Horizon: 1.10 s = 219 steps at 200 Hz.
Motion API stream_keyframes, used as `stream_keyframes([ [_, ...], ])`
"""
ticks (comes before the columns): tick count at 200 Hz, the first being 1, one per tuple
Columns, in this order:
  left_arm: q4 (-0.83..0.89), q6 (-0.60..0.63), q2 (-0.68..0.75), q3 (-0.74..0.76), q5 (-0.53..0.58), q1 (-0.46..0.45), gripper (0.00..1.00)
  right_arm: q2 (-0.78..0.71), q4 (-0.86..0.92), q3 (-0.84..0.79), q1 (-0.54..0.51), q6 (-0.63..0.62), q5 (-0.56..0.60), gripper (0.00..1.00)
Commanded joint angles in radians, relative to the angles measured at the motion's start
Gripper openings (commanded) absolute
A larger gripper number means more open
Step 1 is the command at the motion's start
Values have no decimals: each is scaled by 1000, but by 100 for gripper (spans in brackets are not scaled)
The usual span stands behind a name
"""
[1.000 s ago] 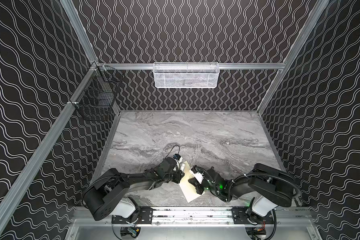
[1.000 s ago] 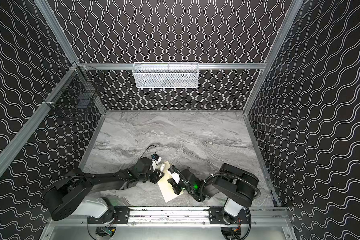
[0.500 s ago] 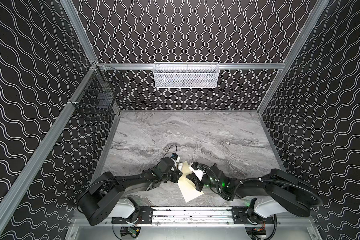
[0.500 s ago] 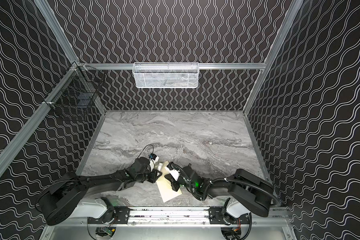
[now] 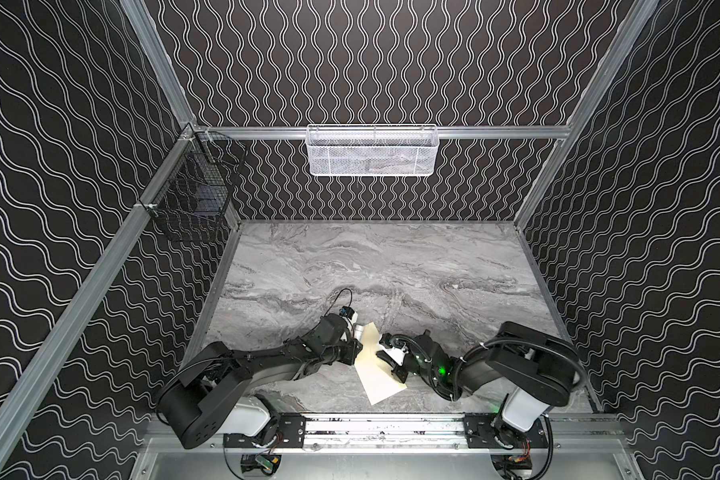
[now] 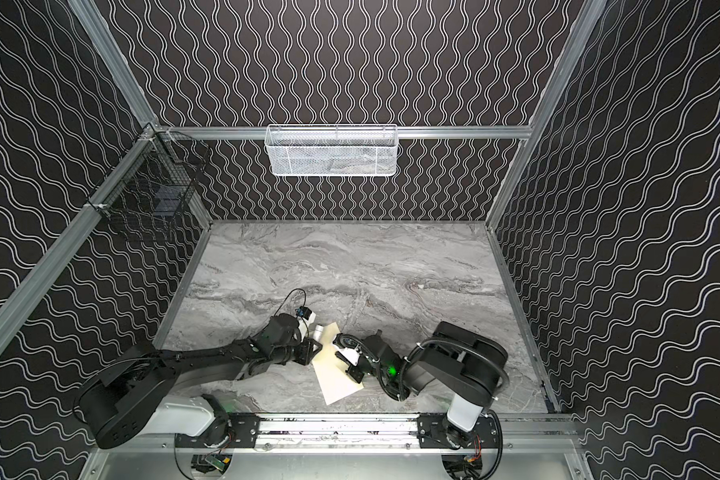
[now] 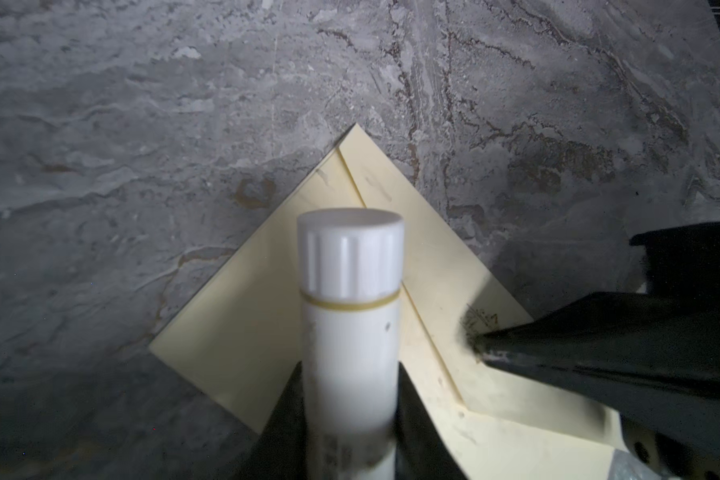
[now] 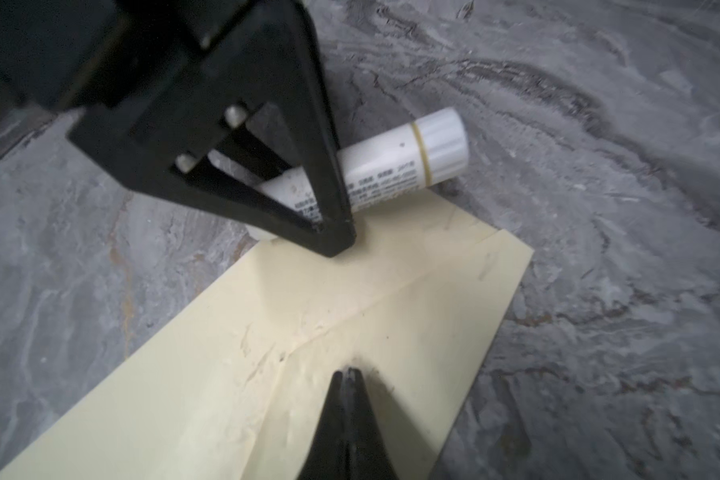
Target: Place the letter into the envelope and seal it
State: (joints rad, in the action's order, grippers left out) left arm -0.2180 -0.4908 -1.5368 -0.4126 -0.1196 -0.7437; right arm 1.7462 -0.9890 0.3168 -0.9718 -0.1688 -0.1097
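Note:
The cream envelope [image 5: 378,376] [image 6: 336,377] lies flat near the table's front edge, its flap folded down. My left gripper [image 7: 350,368] [image 5: 351,353] is shut on a white glue stick [image 7: 350,307] [image 8: 395,170] [image 5: 358,330] with its cap on. The stick lies low over the envelope's far corner. One left fingertip [image 8: 334,243] touches the envelope's edge. My right gripper [image 8: 349,370] [image 5: 380,354] is shut with nothing in it, its tips pressing on the flap [image 8: 391,316] near the flap's point. The letter is out of view.
A white mesh basket [image 5: 373,151] hangs on the back wall and a black wire basket [image 5: 196,199] on the left wall. An aluminium rail [image 5: 375,426] carrying both arm bases runs along the front. Bare marble table [image 5: 391,266] stretches behind the envelope.
The right arm's elbow stretched low to the right and has come back up. Both grippers stay at the envelope, the left still holding the glue stick.

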Motion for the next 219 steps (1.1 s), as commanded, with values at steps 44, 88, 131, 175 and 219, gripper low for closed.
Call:
stream_keyframes([
  [44,-62,-9,-25,24,-29,6,0,115,-240,-51,-22,18,-59,0],
  [88,-68,-14,-17,37,-37,6,0,145,-251,-36,-28,-31,-91,0],
  [131,-76,-25,2,62,-41,5,0,196,-317,-32,-28,-62,-149,0],
  [175,-82,-36,23,83,-38,6,0,206,-403,-51,-27,-77,-182,0],
  [219,-93,-40,19,91,-38,6,0,124,-304,-25,-27,-102,-218,0],
])
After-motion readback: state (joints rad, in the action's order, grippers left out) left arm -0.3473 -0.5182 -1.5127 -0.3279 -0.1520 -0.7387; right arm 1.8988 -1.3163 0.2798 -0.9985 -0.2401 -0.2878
